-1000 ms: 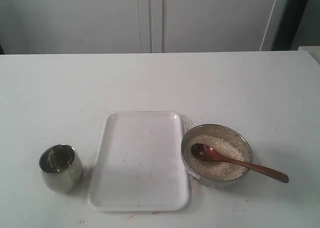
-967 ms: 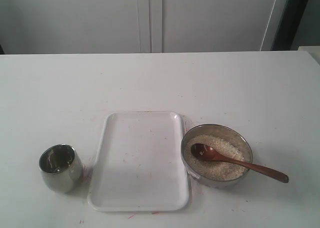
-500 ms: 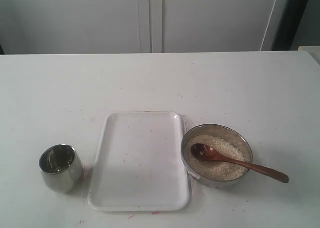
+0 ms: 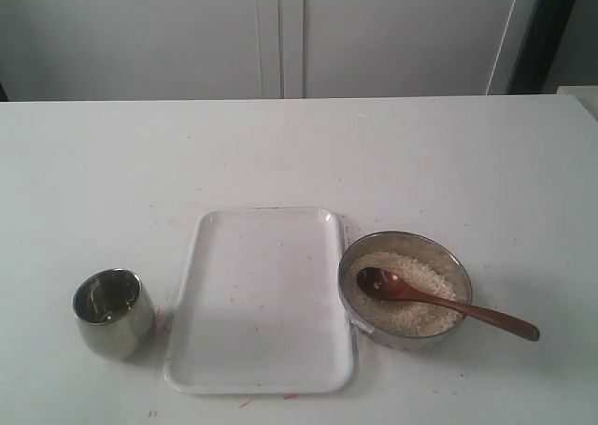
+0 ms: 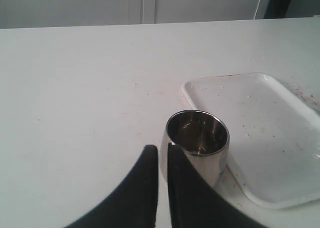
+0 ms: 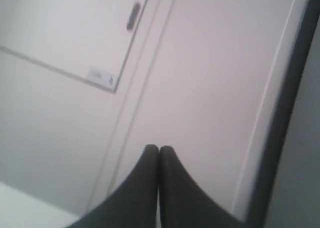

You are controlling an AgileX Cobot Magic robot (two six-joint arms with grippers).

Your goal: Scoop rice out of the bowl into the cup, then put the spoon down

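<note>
The shiny steel cup stands upright at the front left of the white table. At the front right sits the wide metal bowl holding beige rice. The dark wooden spoon lies with its head on the rice and its handle over the bowl's right rim. Neither gripper shows in the exterior view. In the left wrist view my left gripper is slightly open and empty, its tips just short of the cup, which holds no rice that I can see. My right gripper is shut, empty, and facing a cabinet wall.
A white rectangular tray lies between cup and bowl, and its corner sits beside the cup in the left wrist view. White cabinet doors stand behind the table. A dark vertical post rises at the back right.
</note>
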